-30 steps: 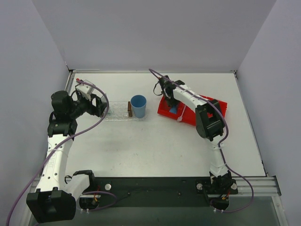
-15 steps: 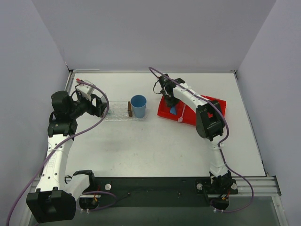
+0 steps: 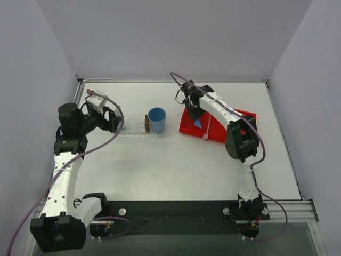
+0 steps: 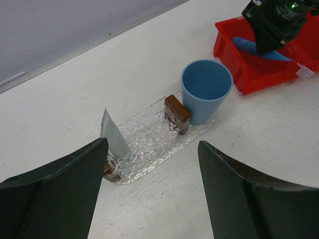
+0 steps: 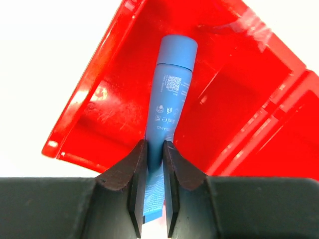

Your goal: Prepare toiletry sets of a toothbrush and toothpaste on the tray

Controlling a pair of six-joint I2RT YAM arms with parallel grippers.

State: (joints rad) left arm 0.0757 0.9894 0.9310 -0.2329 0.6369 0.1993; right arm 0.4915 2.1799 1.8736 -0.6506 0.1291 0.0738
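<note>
The right gripper (image 5: 154, 149) has its two dark fingers (image 5: 133, 169) pinched on the middle of the bright blue wedge-shaped toothpaste tube (image 5: 169, 94). The cap end of the tube reaches out past the fingertips over the left compartment of the red plastic two-compartment bin (image 5: 117, 122). Whether its cap rests on the bin floor cannot be told.

The left gripper (image 4: 152, 144) hangs with its fingers spread wide and nothing between them, above the long clear bumpy plastic tray (image 4: 144, 134).

The white table (image 3: 170, 165) is walled on three sides by plain pale grey panels. The bin (image 3: 187, 128) sits right of centre, towards the far edge. The tray (image 3: 133, 129) lies left of centre, long side parallel to the far edge.

On the tray, a white-grey toothpaste tube (image 4: 113, 135) stands leaning at the left end, by a small brown block (image 4: 110, 172). A second brown block (image 4: 177, 113) stands near the right end, just beside a round blue cup (image 4: 205, 97).

The blue tube's long axis runs straight on from the fingers, round cap end leading and tipped slightly right in the right wrist view.

A slim white toothbrush (image 3: 206, 128) lies across the bin's near rim, one end pointing at the table's near edge.
</note>
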